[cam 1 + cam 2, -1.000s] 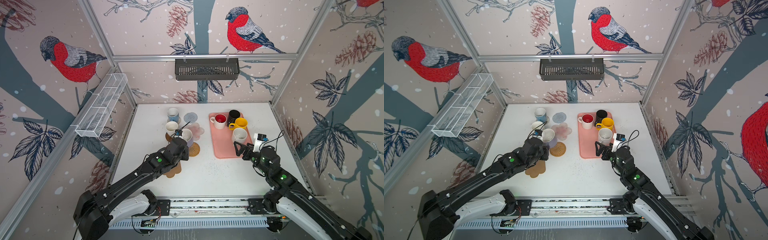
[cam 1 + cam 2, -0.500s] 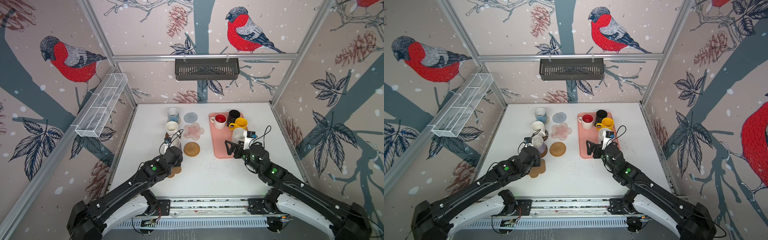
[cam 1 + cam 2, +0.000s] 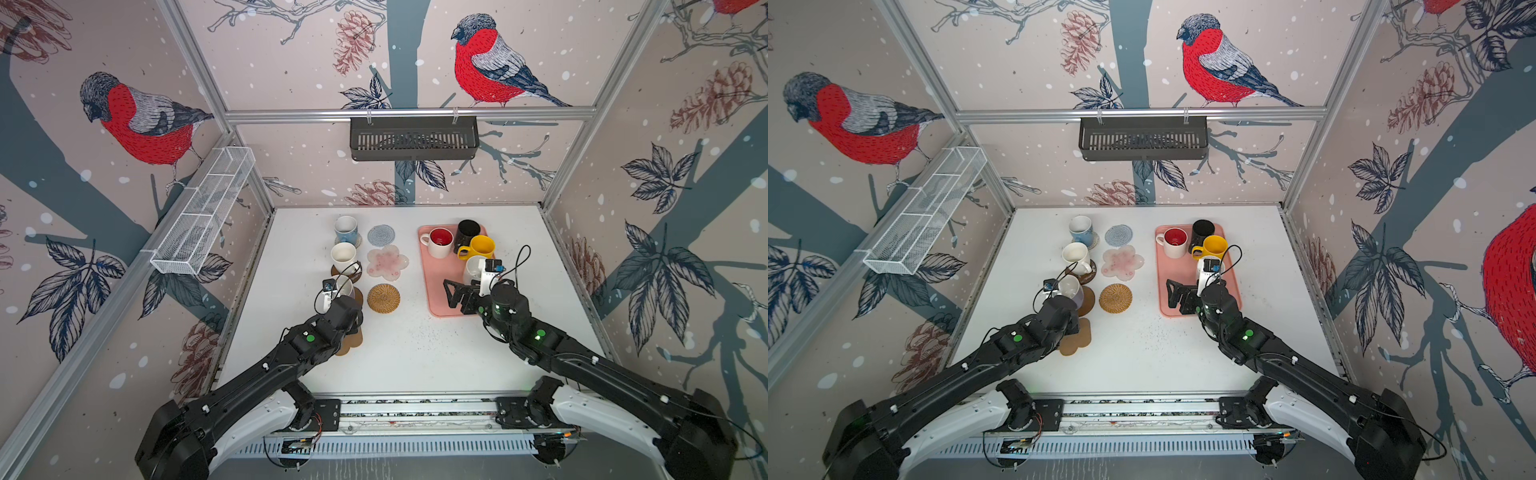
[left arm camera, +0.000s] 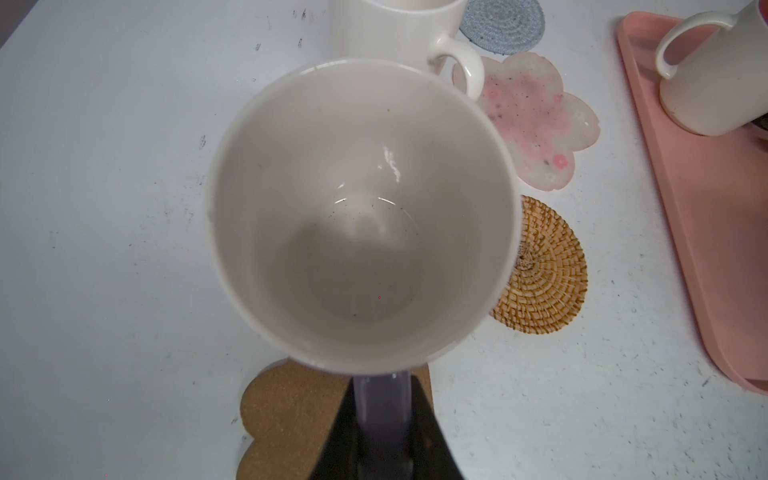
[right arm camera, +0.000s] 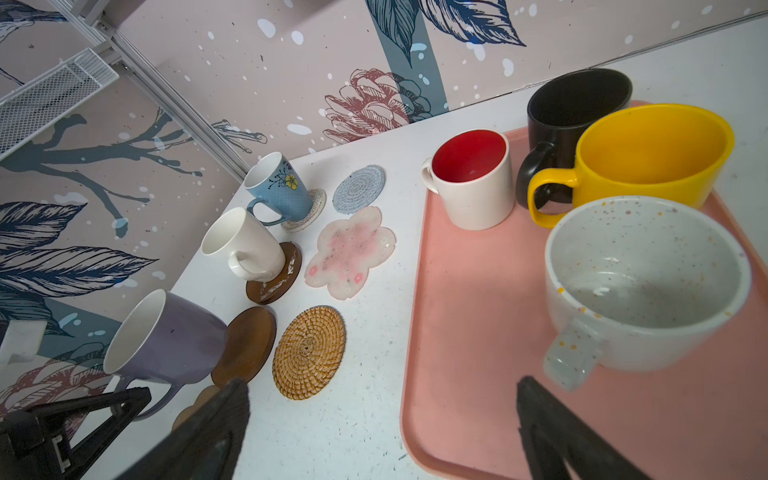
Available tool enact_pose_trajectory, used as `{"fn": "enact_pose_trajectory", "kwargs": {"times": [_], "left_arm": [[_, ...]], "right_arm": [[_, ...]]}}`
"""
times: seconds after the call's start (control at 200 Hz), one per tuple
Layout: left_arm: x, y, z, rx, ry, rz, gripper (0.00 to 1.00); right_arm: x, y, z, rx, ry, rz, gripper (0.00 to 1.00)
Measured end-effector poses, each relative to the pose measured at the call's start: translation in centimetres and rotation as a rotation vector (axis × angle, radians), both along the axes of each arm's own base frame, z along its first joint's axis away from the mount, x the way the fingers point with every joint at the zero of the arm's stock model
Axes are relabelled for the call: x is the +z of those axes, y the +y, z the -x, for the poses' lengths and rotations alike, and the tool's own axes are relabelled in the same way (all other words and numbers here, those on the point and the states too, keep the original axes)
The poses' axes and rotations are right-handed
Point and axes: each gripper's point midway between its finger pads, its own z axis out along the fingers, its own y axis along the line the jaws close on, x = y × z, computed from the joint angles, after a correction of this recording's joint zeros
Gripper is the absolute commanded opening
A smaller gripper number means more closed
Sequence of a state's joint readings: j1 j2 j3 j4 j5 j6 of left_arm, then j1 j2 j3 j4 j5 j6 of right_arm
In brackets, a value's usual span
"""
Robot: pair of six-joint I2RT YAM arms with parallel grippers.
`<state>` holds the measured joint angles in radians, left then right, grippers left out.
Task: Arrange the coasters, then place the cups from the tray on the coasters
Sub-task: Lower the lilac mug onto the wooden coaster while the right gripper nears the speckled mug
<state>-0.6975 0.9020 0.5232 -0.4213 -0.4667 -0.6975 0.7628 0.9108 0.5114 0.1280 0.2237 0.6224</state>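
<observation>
My left gripper (image 4: 382, 399) is shut on the handle of the lavender cup (image 3: 345, 286), which hangs tilted with its base by a bare brown disc coaster (image 5: 249, 345). The cork flower coaster (image 3: 353, 338) lies under that wrist. A light blue cup (image 3: 345, 228) stands on a beige coaster and a white cup (image 3: 343, 257) on the other brown disc. The grey-blue round (image 3: 381, 235), pink flower (image 3: 387, 262) and wicker round (image 3: 383, 297) are bare. On the pink tray (image 3: 436, 291) stand red-inside, black, yellow and speckled white (image 5: 640, 282) cups. My right gripper (image 5: 381, 384) is open over the tray's near left corner.
A white wire rack (image 3: 203, 212) hangs on the left wall and a dark slotted basket (image 3: 413, 137) on the back wall. The coasters sit in two close columns left of the tray, with a narrow strip of table between them.
My left gripper has carried the lavender cup left and toward the front, off the middle column. My right gripper has swung left from the tray's right edge to its near left part.
</observation>
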Motion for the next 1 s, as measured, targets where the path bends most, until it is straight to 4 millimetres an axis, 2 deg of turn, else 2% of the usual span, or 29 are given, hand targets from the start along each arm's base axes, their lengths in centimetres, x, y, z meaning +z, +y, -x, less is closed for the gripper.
{"fn": "enact_pose_trajectory", "kwargs": {"times": [0.415,1.001], "left_arm": [[-0.5,-0.3,-1.3,0.003,-0.007,0.022,0.00],[-1.8,-0.7,-1.9,-0.012,0.011,0.001,0.00]], "right_arm": [[-0.9,0.2,-0.3,0.005,0.012,0.037,1.00],[-1.8,0.1,-0.8,0.003,0.035,0.054,0.99]]}}
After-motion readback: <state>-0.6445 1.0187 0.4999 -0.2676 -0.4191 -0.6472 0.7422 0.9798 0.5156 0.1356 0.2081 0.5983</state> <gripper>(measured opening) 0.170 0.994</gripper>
